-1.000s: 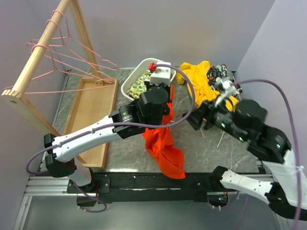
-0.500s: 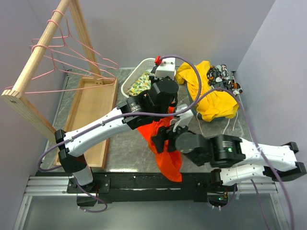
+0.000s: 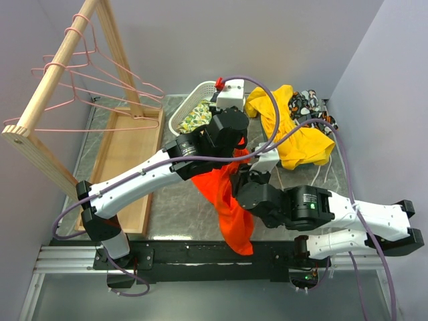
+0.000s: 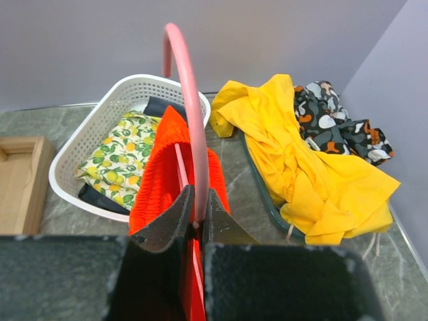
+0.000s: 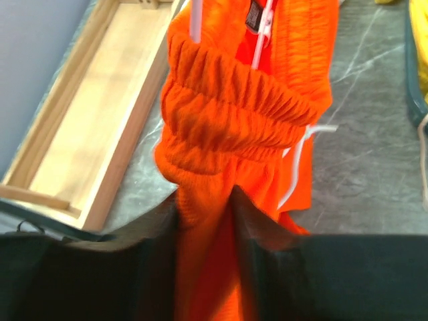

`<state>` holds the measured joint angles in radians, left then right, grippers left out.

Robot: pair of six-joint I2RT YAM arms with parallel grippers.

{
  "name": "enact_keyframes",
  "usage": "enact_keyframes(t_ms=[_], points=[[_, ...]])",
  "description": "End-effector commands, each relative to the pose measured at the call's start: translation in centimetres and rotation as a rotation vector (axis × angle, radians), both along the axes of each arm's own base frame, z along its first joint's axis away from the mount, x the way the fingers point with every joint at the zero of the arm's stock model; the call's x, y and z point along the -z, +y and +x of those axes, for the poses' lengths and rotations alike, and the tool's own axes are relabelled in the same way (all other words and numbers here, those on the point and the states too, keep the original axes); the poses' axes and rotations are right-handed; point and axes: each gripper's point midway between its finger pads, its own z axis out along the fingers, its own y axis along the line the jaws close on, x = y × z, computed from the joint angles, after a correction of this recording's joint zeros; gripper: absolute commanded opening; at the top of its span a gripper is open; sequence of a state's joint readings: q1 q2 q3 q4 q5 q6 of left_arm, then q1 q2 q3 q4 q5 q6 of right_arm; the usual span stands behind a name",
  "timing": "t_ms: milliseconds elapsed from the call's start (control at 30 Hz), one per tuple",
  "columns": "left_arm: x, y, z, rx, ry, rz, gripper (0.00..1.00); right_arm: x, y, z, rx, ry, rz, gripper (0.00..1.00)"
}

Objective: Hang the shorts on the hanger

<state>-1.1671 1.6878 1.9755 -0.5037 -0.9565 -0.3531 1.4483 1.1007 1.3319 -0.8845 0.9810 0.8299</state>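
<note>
- I'm looking down on the grey stone-look table (image 3: 174,212), both arms reaching in over its middle.
- The wooden rack (image 3: 59,59) stands at far left, with spare pink hangers (image 3: 100,87) hooked over its rail.
- A shallow wooden tray (image 3: 127,157) lies flat below the rack.
- The shorts (image 3: 231,214) hang in the centre between the two arms, bright orange and draped downward. On my right wrist camera the gathered waistband is bunched up, with a white drawstring trailing beside it.
- A yellow garment (image 3: 294,140) is heaped at the far right, well apart from the shorts.
- The white basket (image 4: 124,85) sits at the back with a lemon-print cloth (image 4: 117,157) inside it.
- A dark patterned cloth (image 4: 334,120) lies just behind the yellow heap.
- The hanger (image 4: 190,114) rises upright out of the orange fabric, its pink hook curving over the top.
- The left gripper (image 4: 197,202) is pinched tight on the hanger wire, right at the base of the hook.
- The right gripper (image 5: 204,208) has a finger on each side of a fold of the shorts, and fabric fills the gap. It's blurry, so I cannot tell whether it is clamping.
</note>
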Motion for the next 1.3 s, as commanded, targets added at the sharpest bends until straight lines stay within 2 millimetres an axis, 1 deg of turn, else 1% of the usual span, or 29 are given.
enact_keyframes(t_ms=[0, 33, 67, 100, 167, 200, 233, 300, 367, 500, 567, 600, 667, 700, 733, 767, 800, 833, 867, 900, 933, 967, 1000, 1033, 1100, 1133, 1200, 1233, 1267], points=[[-3.9, 0.3, -0.9, 0.044, -0.034, -0.138, 0.01, -1.0, -0.7, 0.3, -0.045, -0.036, 0.054, 0.30], [-4.1, 0.3, -1.0, 0.051, -0.033, -0.142, 0.01, -0.9, -1.1, 0.5, -0.037, -0.037, 0.045, 0.21], [-4.0, 0.1, -1.0, 0.060, -0.030, -0.146, 0.01, -1.1, -1.7, 0.6, -0.030, -0.043, 0.049, 0.05], [-4.2, 0.1, -1.2, 0.069, -0.031, -0.154, 0.01, -0.9, -2.1, 0.7, -0.035, -0.049, 0.031, 0.00], [-4.3, -0.3, -1.5, 0.107, -0.028, -0.167, 0.02, -1.3, -2.8, 0.8, -0.041, -0.062, 0.042, 0.00], [-4.7, -0.1, -1.7, 0.120, -0.034, -0.178, 0.08, -1.3, -3.0, 0.8, -0.049, -0.079, 0.031, 0.00], [-4.3, -0.6, -2.0, 0.150, -0.027, -0.176, 0.13, -1.5, -3.2, 0.8, -0.055, -0.088, 0.034, 0.00], [-5.2, -0.4, -2.4, 0.179, -0.044, -0.202, 0.18, -1.8, -3.6, 0.8, -0.070, -0.113, 0.040, 0.00], [-5.0, -0.6, -2.8, 0.208, -0.044, -0.201, 0.23, -2.1, -4.2, 0.7, -0.078, -0.132, 0.049, 0.00], [-5.8, -0.3, -3.6, 0.254, -0.045, -0.215, 0.51, -2.4, -4.5, 0.7, -0.099, -0.165, 0.059, 0.00], [-5.7, -0.3, -4.0, 0.278, -0.035, -0.215, 0.61, -2.5, -4.7, 0.7, -0.096, -0.169, 0.069, 0.00], [-6.1, -0.5, -4.6, 0.321, -0.035, -0.226, 0.72, -2.7, -4.7, 0.7, -0.098, -0.176, 0.072, 0.00], [-5.6, -0.7, -5.2, 0.360, -0.022, -0.224, 0.83, -2.9, -4.8, 0.6, -0.103, -0.181, 0.077, 0.00], [-6.1, -0.6, -6.1, 0.409, -0.025, -0.238, 0.90, -3.1, -4.9, 0.6, -0.104, -0.185, 0.078, 0.00], [-5.2, -0.8, -6.4, 0.431, -0.013, -0.226, 0.93, -3.1, -5.0, 0.6, -0.106, -0.186, 0.077, 0.00], [-5.2, -0.7, -6.9, 0.457, -0.011, -0.232, 0.95, -3.3, -5.2, 0.5, -0.108, -0.189, 0.082, 0.00], [-6.0, 0.2, -7.6, 0.477, -0.024, -0.254, 0.97, -3.5, -5.3, 0.5, -0.114, -0.196, 0.082, 0.00], [-5.2, -0.2, -8.4, 0.528, -0.018, -0.253, 0.98, -3.7, -5.4, 0.5, -0.118, -0.200, 0.086, 0.00], [-5.1, 0.0, -8.9, 0.557, -0.026, -0.255, 0.97, -3.9, -5.5, 0.3, -0.131, -0.202, 0.088, 0.00], [-6.1, 1.1, -9.8, 0.586, -0.054, -0.285, 0.97, -4.3, -5.7, 0.2, -0.143, -0.209, 0.082, 0.00], [-4.2, 0.6, -10.5, 0.639, -0.038, -0.262, 0.97, -4.4, -5.8, 0.1, -0.157, -0.210, 0.072, 0.00], [-5.3, 1.5, -11.3, 0.663, -0.078, -0.297, 0.97, -4.5, -5.9, -0.1, -0.173, -0.212, 0.059, 0.00], [-5.0, 1.6, -11.9, 0.690, -0.082, -0.301, 0.95, -4.9, -6.3, -0.3, -0.185, -0.206, 0.045, 0.00], [-3.3, 1.2, -12.4, 0.727, -0.059, -0.278, 0.94, -5.1, -6.5, -0.5, -0.202, -0.206, 0.037, 0.00], [-2.7, 1.7, -13.4, 0.772, -0.068, -0.279, 0.89, -5.8, -7.1, -1.4, -0.265, -0.194, 0.024, 0.00], [-0.6, 1.4, -13.7, 0.794, -0.038, -0.251, 0.88, -6.1, -7.4, -1.7, -0.283, -0.190, 0.018, 0.00], [-0.2, 1.2, -15.7, 0.900, -0.046, -0.258, 0.86, -6.6, -8.1, -2.5, -0.328, -0.172, 0.011, 0.00], [1.7, 0.9, -16.4, 0.945, -0.025, -0.235, 0.85, -6.7, -8.3, -2.8, -0.349, -0.165, 0.009, 0.00], [2.3, 0.5, -17.5, 1.013, -0.022, -0.229, 0.84, -6.8, -8.4, -3.1, -0.369, -0.161, 0.002, 0.00]])
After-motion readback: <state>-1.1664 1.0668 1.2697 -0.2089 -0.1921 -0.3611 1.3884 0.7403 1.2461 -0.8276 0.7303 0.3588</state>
